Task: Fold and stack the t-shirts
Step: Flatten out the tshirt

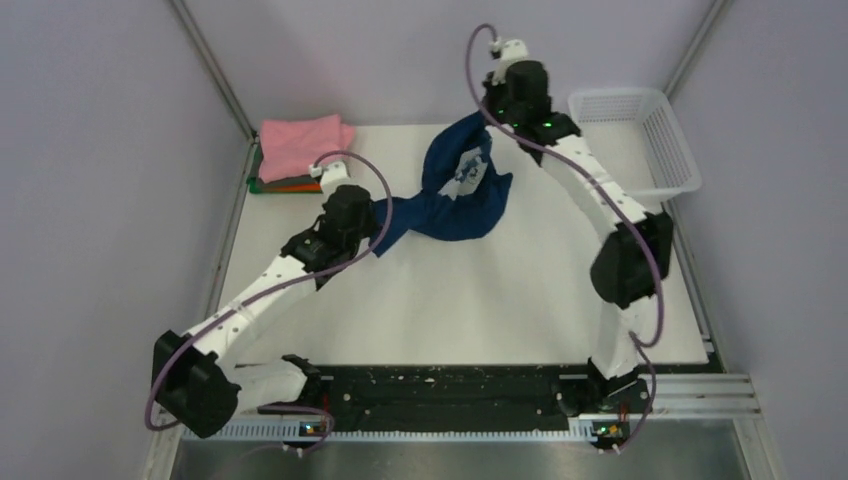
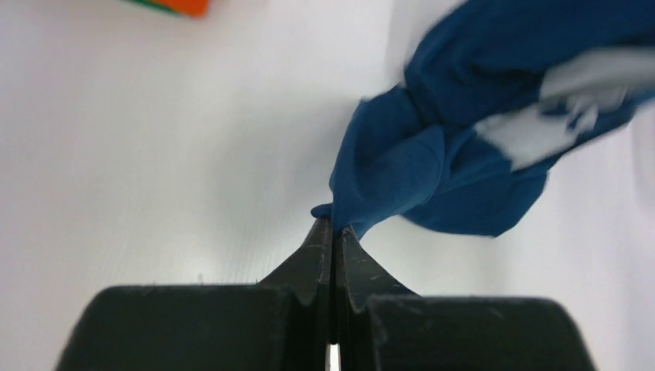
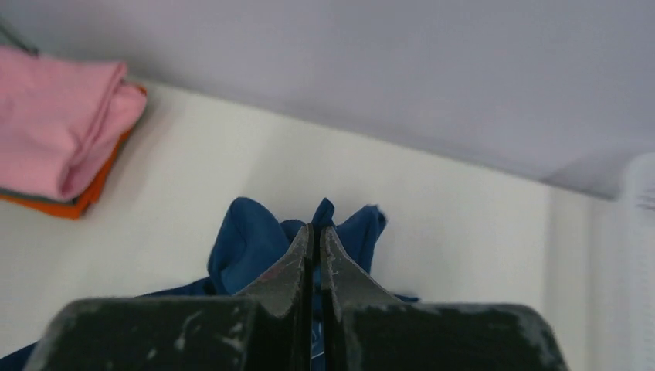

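The navy blue t-shirt [image 1: 455, 195] with a white print hangs bunched between my two grippers above the far middle of the table. My left gripper [image 2: 334, 226] is shut on one edge of the navy shirt [image 2: 463, 147]; in the top view the left gripper [image 1: 378, 228] is at the shirt's lower left end. My right gripper [image 3: 315, 229] is shut on another edge of the navy shirt [image 3: 247, 247]; in the top view the right gripper [image 1: 487, 122] holds it higher, at the back. A folded stack with the pink shirt [image 1: 302, 143] on top of orange and green ones lies at the far left.
A white mesh basket [image 1: 640, 135] stands at the far right corner. The white table top [image 1: 450, 300] lies below the shirt. Grey walls close in the sides and back. The folded stack also shows in the right wrist view [image 3: 58, 131].
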`<action>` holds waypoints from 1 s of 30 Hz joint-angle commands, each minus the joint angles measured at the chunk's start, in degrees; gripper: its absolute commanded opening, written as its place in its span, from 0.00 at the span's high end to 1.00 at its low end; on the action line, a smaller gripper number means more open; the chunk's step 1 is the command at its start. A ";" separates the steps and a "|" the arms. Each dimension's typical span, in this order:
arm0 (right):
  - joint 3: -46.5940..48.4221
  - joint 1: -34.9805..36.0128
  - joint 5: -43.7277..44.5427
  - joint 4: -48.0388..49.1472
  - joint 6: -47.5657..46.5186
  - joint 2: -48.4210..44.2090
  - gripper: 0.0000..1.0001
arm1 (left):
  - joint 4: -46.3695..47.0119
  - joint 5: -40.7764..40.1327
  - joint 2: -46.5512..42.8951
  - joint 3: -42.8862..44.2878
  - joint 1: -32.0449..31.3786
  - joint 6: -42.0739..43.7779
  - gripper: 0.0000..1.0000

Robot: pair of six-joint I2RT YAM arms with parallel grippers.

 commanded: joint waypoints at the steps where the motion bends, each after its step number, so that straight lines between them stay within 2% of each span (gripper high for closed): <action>1: -9.45 -6.12 0.90 14.51 4.09 -20.29 1.00 | 3.46 -13.34 -7.19 5.24 1.32 4.68 1.00; 5: -19.28 -9.34 3.37 18.98 2.49 -31.91 1.00 | 3.42 -20.11 -11.97 10.30 1.57 10.64 1.00; 9: -22.99 -9.79 5.45 20.50 -0.85 -40.90 1.00 | 9.92 -20.99 -17.29 13.47 1.68 17.43 1.00; 15: -23.14 -9.76 7.20 19.95 -4.98 -53.14 1.00 | 19.74 -13.82 -26.74 15.54 1.65 25.00 1.00; 19: -22.54 -9.75 4.85 18.88 -6.31 -60.70 1.00 | 20.78 -6.07 -31.57 18.53 1.70 27.36 1.00; 23: -19.99 -9.74 2.58 15.84 -7.28 -64.30 1.00 | 20.55 -2.88 -31.89 23.20 1.61 29.70 1.00; 30: -18.81 -9.79 9.05 17.01 -10.38 -62.43 1.00 | 20.81 -12.22 -21.73 33.08 1.66 35.11 1.00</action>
